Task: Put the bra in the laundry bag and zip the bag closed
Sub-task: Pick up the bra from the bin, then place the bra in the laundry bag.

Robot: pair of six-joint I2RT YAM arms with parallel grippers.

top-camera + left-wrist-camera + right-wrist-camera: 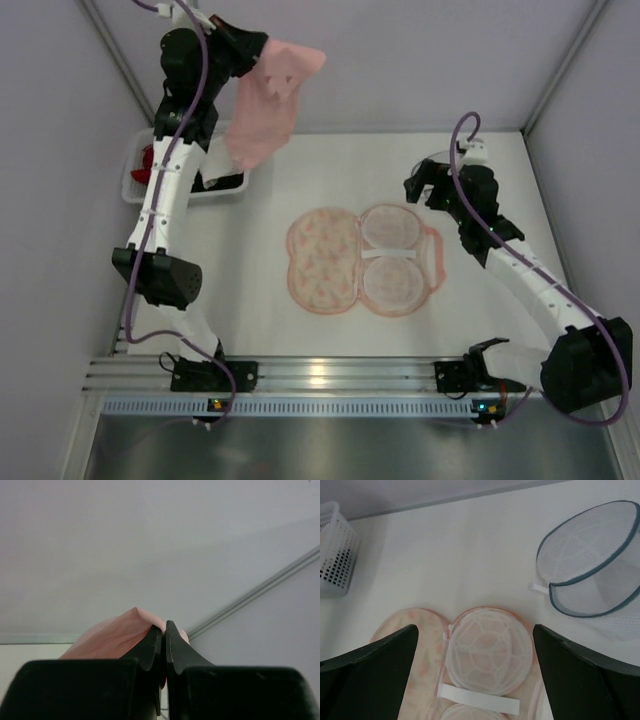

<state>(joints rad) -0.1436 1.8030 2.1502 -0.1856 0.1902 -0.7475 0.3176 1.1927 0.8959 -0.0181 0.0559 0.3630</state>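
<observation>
The white counter (260, 300) fills the floor of the enclosure, with both arms rising from its near edge. At its middle lies the laundry bag (322, 262), unzipped and spread flat: a peach half with a pale floral print on the left, and on the right two round white mesh panels, one behind the other, ringed by a peach rim. The right wrist view shows the bag (485, 652) from close up, with a white strap across it between the two rounds.

The bra (265, 105) is off the counter altogether. It hangs as a pale pink fold in the air over the far left corner, well apart from the bag and just beside a white perforated basket (130, 188) that holds a red garment (148, 160) and a black garment (226, 181). A second bag of white mesh with dark trim (592, 575) stands propped open on the far right, seen from the right wrist.

The left pincer (258, 48) is raised high and pinched tight on the bra; its wrist view shows the two fingers pressed together with pink cloth (115, 640) caught at the tips. The right pincer (420, 186) hangs above the far right side of the laundry bag, fingers (375, 670) spread as wide as they go, with nothing in its grasp
</observation>
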